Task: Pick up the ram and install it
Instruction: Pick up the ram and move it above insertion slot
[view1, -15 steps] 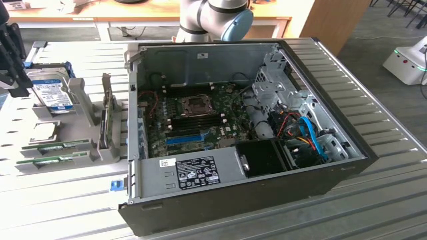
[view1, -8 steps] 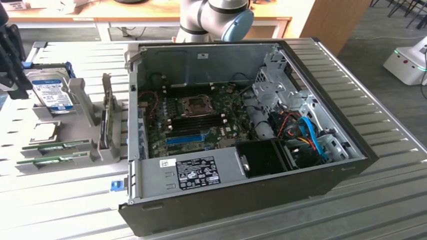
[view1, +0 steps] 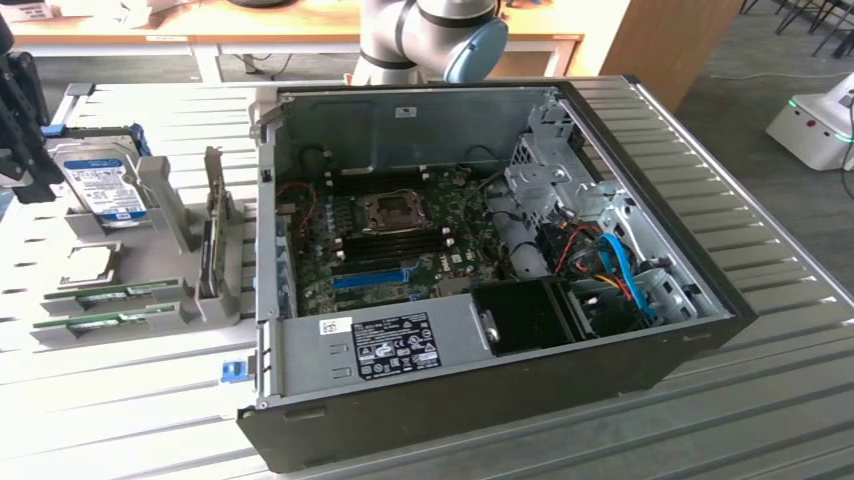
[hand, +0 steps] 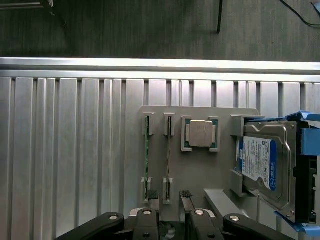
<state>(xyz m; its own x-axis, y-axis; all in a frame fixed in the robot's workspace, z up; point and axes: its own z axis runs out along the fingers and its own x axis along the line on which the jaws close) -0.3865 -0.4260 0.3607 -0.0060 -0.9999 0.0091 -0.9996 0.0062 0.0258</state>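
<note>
Two ram sticks (view1: 114, 293) (view1: 100, 320), thin green boards, stand on edge in a grey holder (view1: 80, 335) at the exterior view's left, beside the open computer case. In the wrist view they are narrow strips (hand: 147, 160) (hand: 168, 160) side by side in the holder (hand: 200, 172). My gripper (view1: 24, 170) hangs above the holder's far end near the hard drive. In the wrist view the gripper (hand: 170, 196) is open, nothing between its fingertips (hand: 153, 194), and it is well above the sticks, roughly in line with one of them.
The same holder carries a hard drive with a blue-white label (hand: 262, 165) (view1: 104, 185) and a square processor (hand: 201, 134). The open computer case (view1: 667, 370) shows its motherboard (view1: 400, 235) with a blue slot (view1: 367, 278). All of it rests on a ribbed metal table (view1: 774, 230).
</note>
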